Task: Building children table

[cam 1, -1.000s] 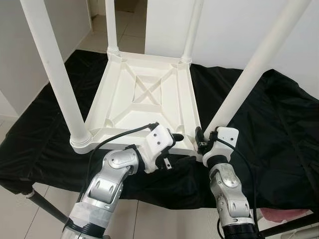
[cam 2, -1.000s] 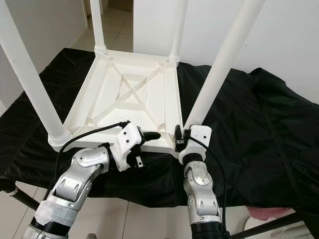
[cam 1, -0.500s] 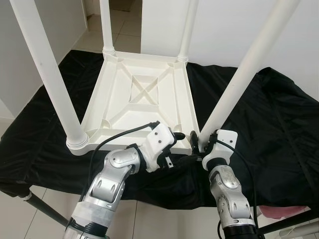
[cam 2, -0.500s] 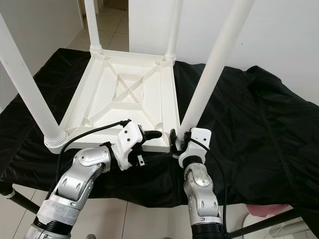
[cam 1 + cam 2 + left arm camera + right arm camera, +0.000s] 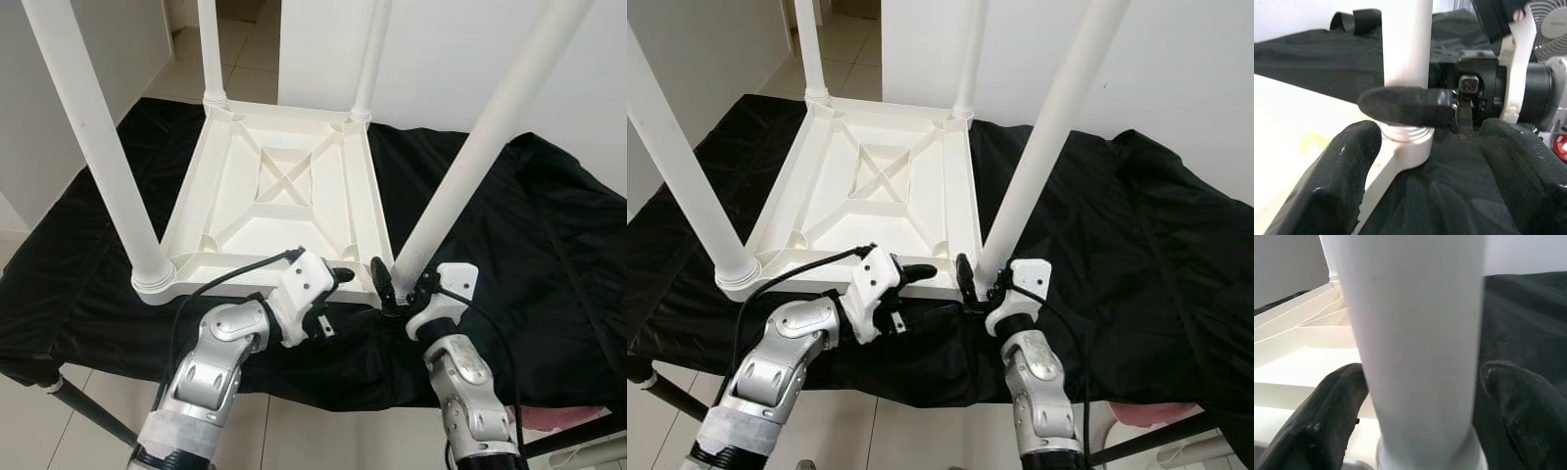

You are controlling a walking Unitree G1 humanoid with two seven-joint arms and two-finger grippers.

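A white plastic children's table point(image 5: 284, 186) lies upside down on a black cloth, its four legs pointing up. My right gripper point(image 5: 397, 284) is at the foot of the near right leg point(image 5: 460, 186). In the right wrist view that leg point(image 5: 1420, 333) fills the gap, with a black finger point(image 5: 1332, 416) on each side. My left gripper point(image 5: 335, 302) is open just left of that, at the table's near edge. The left wrist view looks between its spread fingers point(image 5: 1342, 166) at the leg's socket point(image 5: 1408, 139) and the right gripper's finger point(image 5: 1405, 105).
The black cloth point(image 5: 549, 225) covers the whole work surface and hangs over its near edge. A white wall stands behind, with a tiled floor and doorway at the far left. A fan point(image 5: 1552, 14) is beyond the right arm.
My right wrist has swung out to the right, and its fingers now sit on either side of the leg's foot. The left gripper has hardly moved.
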